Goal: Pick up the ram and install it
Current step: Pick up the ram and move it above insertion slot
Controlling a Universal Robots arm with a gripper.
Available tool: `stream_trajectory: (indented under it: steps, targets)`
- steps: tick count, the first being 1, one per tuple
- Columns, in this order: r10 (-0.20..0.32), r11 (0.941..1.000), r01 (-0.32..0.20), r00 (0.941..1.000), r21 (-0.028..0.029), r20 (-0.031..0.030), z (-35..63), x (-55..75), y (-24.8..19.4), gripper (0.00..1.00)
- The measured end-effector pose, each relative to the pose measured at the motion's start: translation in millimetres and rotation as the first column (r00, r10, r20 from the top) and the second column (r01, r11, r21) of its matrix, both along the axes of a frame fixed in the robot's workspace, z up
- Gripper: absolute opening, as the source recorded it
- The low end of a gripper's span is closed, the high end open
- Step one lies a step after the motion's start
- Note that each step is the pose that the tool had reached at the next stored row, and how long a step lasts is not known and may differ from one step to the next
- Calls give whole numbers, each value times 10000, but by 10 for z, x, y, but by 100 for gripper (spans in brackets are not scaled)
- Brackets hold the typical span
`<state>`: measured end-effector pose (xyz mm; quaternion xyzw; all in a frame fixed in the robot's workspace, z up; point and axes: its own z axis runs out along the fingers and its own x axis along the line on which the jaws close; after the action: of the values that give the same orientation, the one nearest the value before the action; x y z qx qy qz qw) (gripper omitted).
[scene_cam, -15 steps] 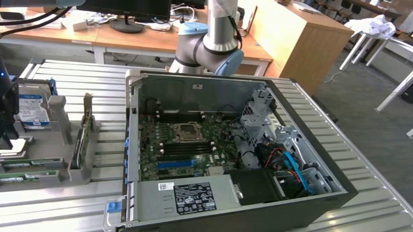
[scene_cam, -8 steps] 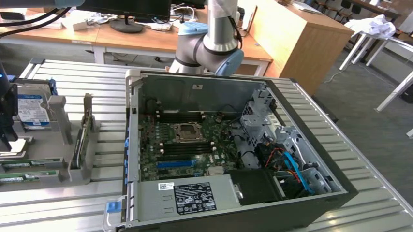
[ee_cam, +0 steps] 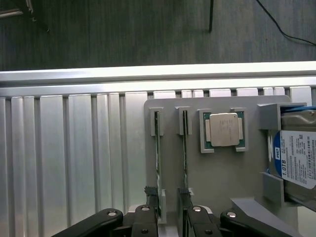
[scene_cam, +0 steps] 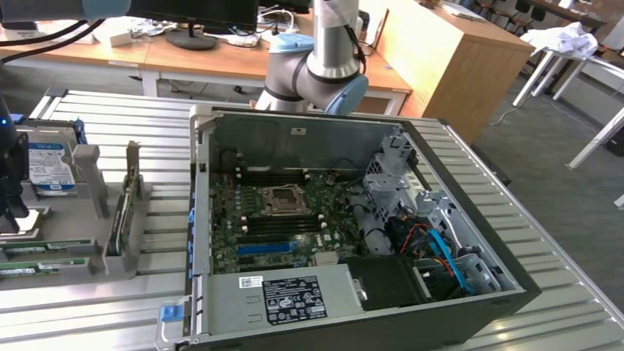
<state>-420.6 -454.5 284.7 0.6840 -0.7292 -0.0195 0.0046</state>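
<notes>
Presently on the slatted metal table (ee_cam: pixel 74 158): one grey holder tray (ee_cam: pixel 217 182), carrying two green sticks on edge in parallel slots — the ram (ee_cam: pixel 157 153), farther from the processor, and a second ram stick (ee_cam: pixel 185 148) just beside it. Same tray: a processor (ee_cam: pixel 223 129) seated flat in a square recess next to the second stick, and a blue-labelled hard drive (ee_cam: pixel 296 163) in brackets at the far side. Gripper (ee_cam: pixel 168 197): black fingers (ee_cam: pixel 149 195) standing partly apart, nothing clamped, poised over one end of the two sticks, each fingertip close to a stick's end; whether either touches cannot be told. In the exterior view, the tray sits toward that view's left, well apart from the open computer case (scene_cam: pixel 292 142) — motherboard (scene_cam: pixel 283 219) exposed, long blue slot (scene_cam: pixel 265 248) on it, power supply (scene_cam: pixel 283 296) nearest the camera. The arm (scene_cam: pixel 326 66) stands behind the case.
</notes>
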Motion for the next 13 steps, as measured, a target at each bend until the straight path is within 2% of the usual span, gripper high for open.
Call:
stream_trajectory:
  steps: [13]
  targets:
    - [0,10000,0,10000,0,2,-220,0,-7,30]
